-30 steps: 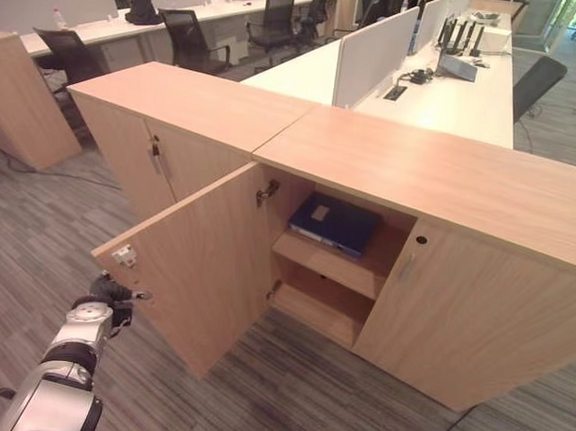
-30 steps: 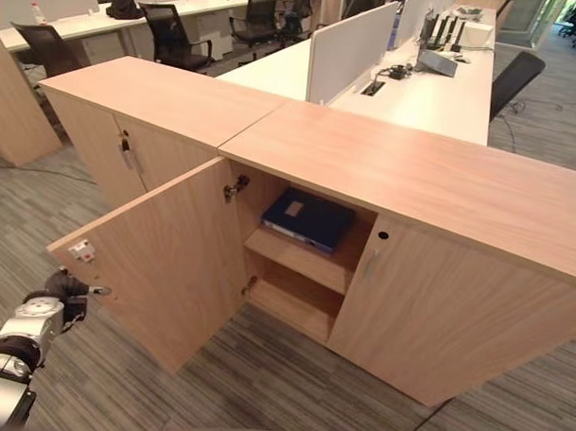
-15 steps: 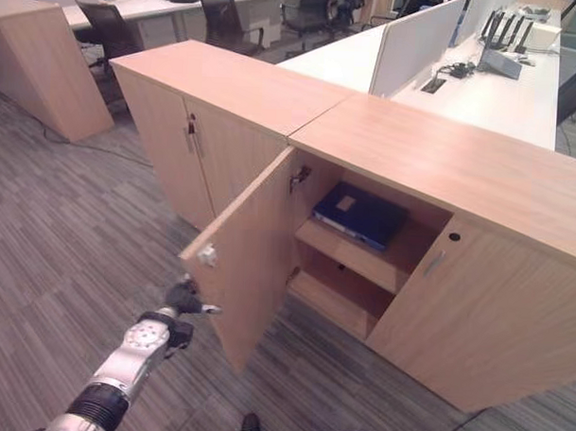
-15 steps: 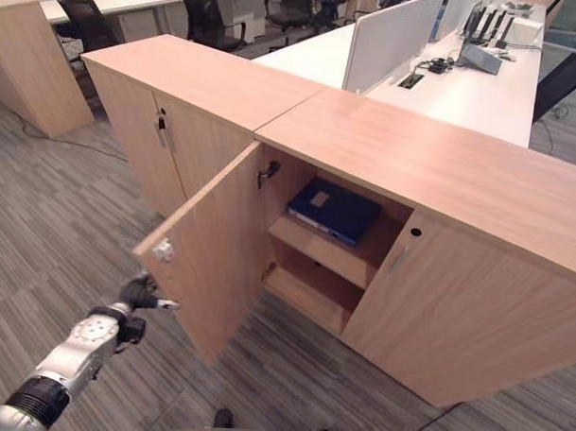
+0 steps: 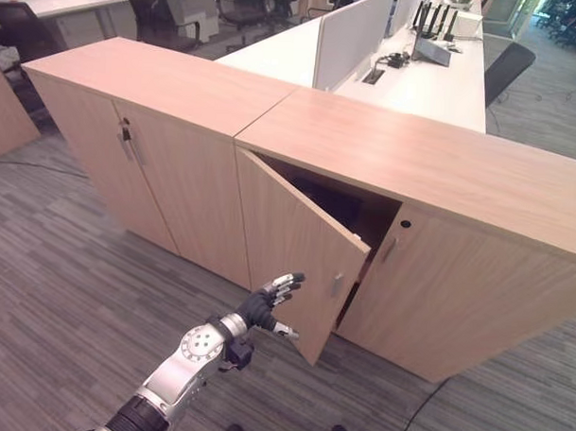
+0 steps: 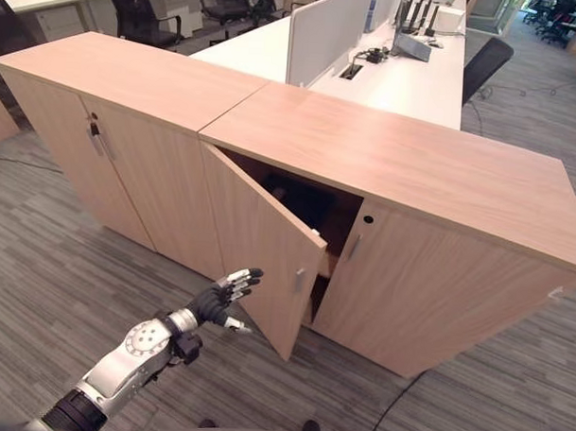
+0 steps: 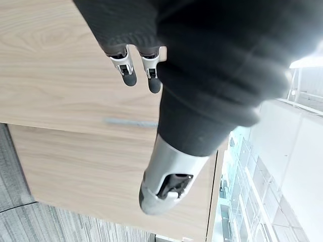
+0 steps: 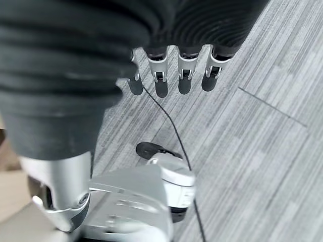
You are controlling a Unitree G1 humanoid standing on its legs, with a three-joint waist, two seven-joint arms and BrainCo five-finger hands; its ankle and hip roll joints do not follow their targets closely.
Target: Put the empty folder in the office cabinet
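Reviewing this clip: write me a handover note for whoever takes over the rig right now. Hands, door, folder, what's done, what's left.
Left hand: open, fingers straight, reaching toward the outer face of the cabinet door, just short of it; contact unclear.
Right hand: open, idle, hanging over the carpet.
Door: ajar, swung most of the way toward shut beside the closed right door.
Folder: neither hand holds it; the gap behind the door is dark, so I cannot confirm it inside.
Left: push the door fully shut.
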